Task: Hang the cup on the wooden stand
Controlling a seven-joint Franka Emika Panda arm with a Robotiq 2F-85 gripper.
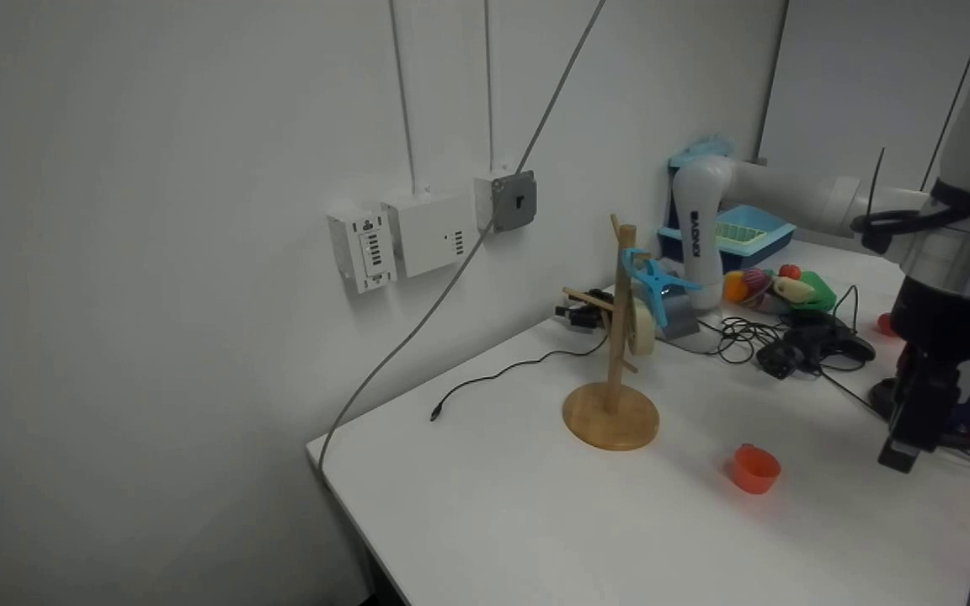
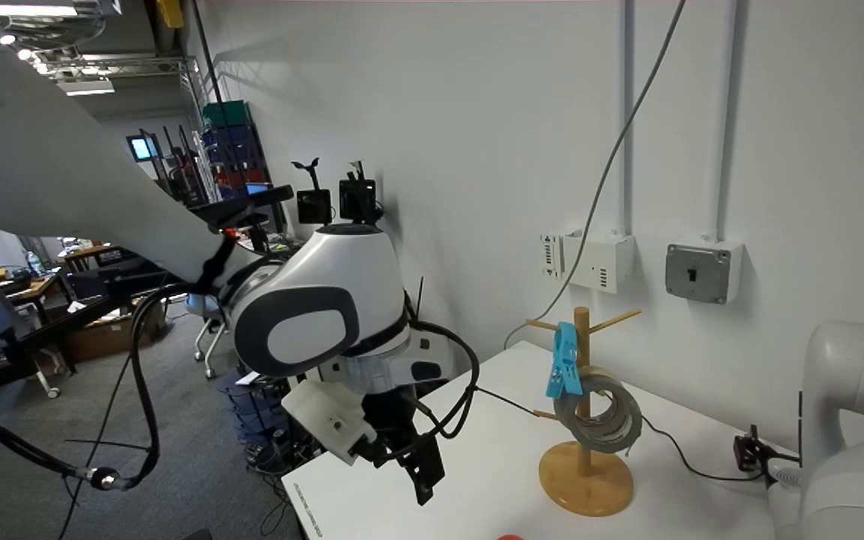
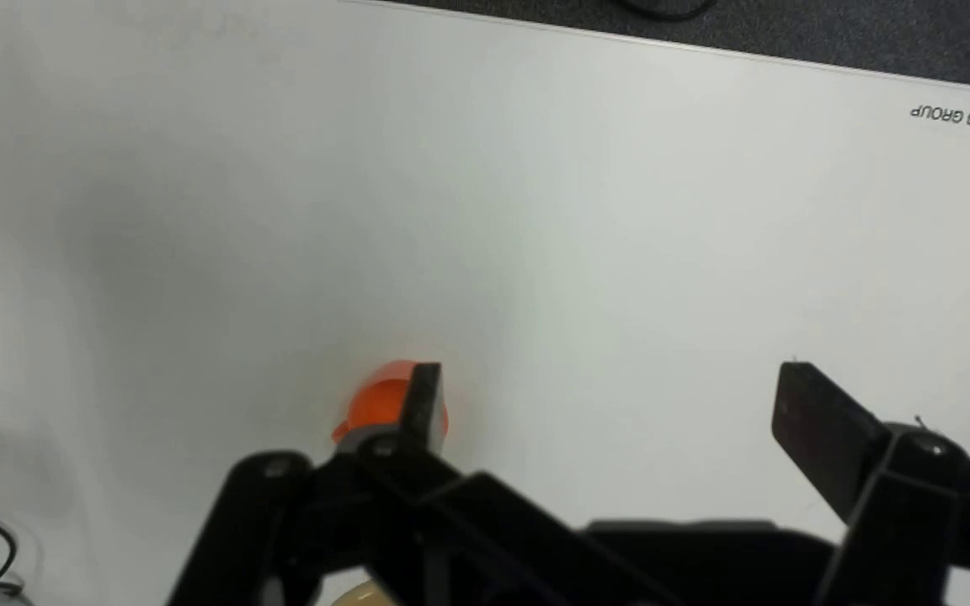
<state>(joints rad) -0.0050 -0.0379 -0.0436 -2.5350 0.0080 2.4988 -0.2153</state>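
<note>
The small red-orange cup stands on the white table, its opening up, in front of the wooden stand. In an exterior view only a sliver of the cup shows at the bottom edge, near the wooden stand. My gripper is above the table, to one side of the cup and apart from it. In the wrist view my gripper is wide open with nothing between its fingers. The cup lies behind the left finger, partly hidden by it. A bit of the stand's base shows below.
A blue clip and a tape roll hang on the stand; both also show as the clip and tape. A white arm, black cables and toy food lie farther back. The wall runs behind.
</note>
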